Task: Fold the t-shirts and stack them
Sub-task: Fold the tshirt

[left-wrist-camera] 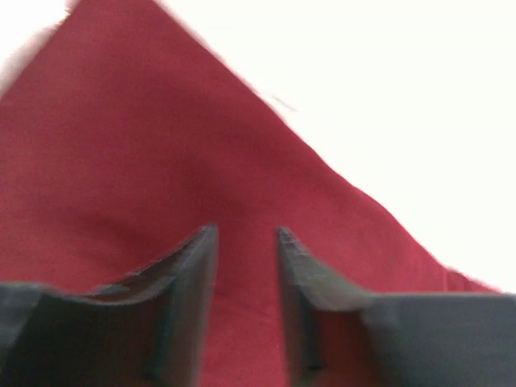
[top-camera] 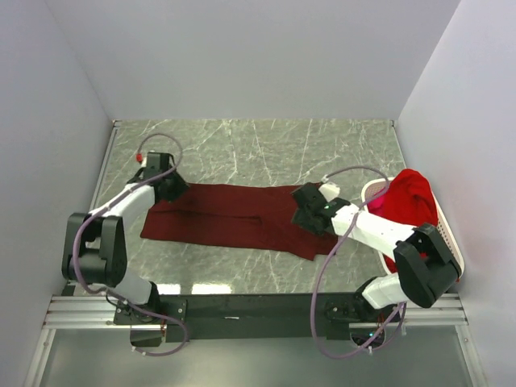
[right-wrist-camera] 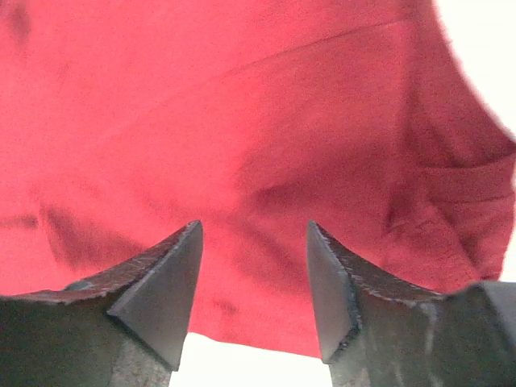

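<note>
Top camera sat high, on the near side of the maroon shirt (top-camera: 234, 214), looking down and forward; whole worktop (top-camera: 242, 145) in frame, shirt at centre. Left wrist camera looked past the left hand (left-wrist-camera: 246, 242), very close over the shirt's left end. Right wrist camera looked past the right hand (right-wrist-camera: 254, 234), equally close over its right end. All three views shared the shirt.
</note>
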{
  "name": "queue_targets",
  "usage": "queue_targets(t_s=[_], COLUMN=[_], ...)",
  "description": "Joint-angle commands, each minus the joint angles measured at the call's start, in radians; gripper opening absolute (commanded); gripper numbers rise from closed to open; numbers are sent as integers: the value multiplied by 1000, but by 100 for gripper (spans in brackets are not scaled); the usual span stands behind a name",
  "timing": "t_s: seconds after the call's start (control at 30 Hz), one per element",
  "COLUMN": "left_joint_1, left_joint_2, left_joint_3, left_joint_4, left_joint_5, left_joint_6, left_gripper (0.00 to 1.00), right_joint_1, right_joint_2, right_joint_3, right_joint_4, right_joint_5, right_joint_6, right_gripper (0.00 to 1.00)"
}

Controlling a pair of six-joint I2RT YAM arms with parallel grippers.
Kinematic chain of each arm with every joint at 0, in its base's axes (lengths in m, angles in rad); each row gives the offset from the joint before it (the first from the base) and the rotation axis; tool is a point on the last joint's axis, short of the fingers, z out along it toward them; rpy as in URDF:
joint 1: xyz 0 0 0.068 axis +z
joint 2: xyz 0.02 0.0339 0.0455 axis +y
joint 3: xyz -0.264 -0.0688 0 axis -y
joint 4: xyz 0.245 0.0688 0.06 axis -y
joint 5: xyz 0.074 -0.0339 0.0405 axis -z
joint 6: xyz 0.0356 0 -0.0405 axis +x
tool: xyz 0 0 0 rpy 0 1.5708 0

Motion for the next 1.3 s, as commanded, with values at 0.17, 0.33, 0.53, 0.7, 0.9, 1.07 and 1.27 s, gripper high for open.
queue_targets(t_s=[0.17,0.33,0.53,0.7,0.9,1.07,1.27], left_joint_1=[-92,-100,-107,-171,-400,-602,-678], left_joint_2=[154,153,61,-63,-101,-59,-15], left_joint_3=[6,-84,-218,-362,-408,-365,-293], left_joint_4=[37,65,74,115,97,69,20], left_joint_5=[105,77,-29,-3,19,38,65], left_joint_6=[62,-10,-113,-283,-453,-553,-549], left_gripper=[44,37,37,39,42,48,51], right_joint_1=[-110,-138,-167,-245,-331,-362,-406], right_joint_2=[107,278,472,622,868,986,1115], right_joint_3=[12,123,376,614,967,1186,1476], right_joint_4=[-8,-23,-155,-170,-305,-408,-429], right_joint_5=[-17,-37,-14,-71,-174,-134,-207], right_joint_6=[259,270,222,97,-68,-130,-239], right_gripper=[63,63,64,63,59,57,58])
